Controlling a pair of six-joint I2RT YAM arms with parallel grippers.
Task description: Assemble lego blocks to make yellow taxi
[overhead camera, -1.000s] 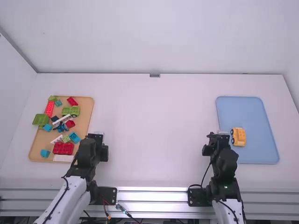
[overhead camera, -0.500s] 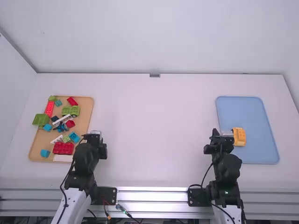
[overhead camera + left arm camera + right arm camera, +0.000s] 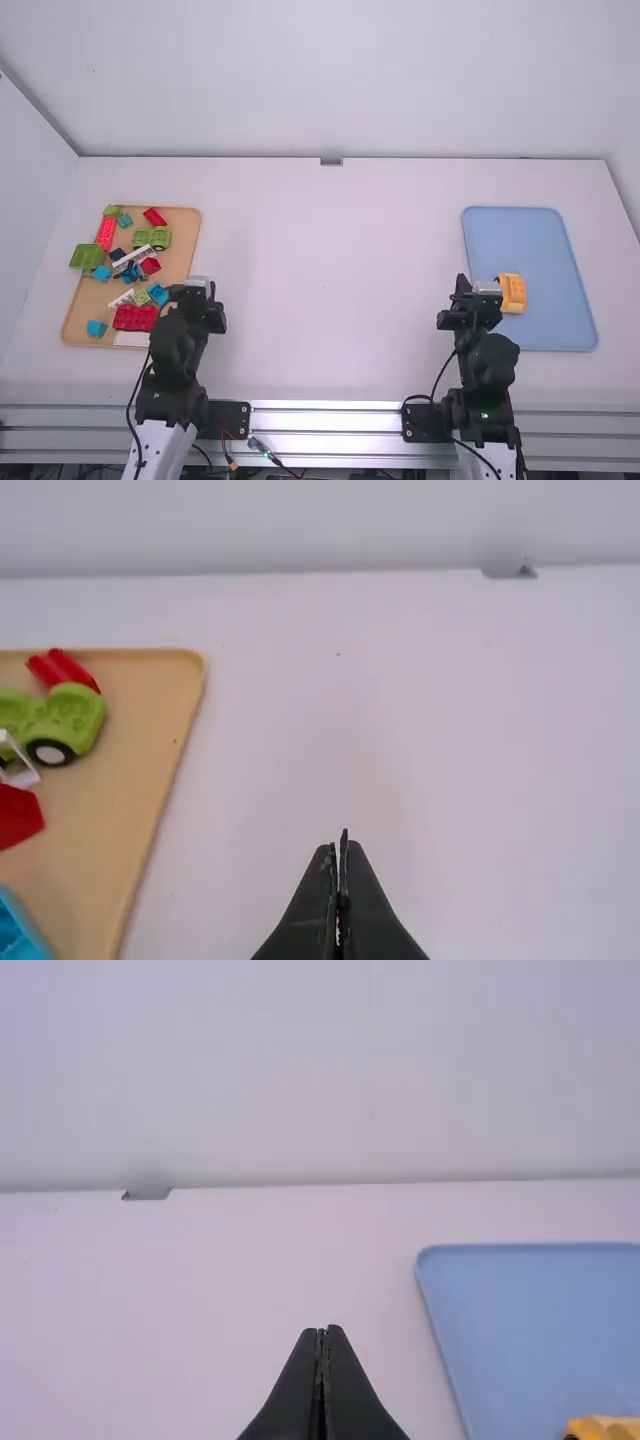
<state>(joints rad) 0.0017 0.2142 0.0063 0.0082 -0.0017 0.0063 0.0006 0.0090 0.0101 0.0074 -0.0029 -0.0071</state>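
Yellow taxi, just one, sits on one blue tray, to the right of the right pincer. That and the left pincer, two altogether, are pressed together.

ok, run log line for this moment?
left claw shut, empty; right claw shut, empty; yellow car on blue tray; other blocks on tan tray
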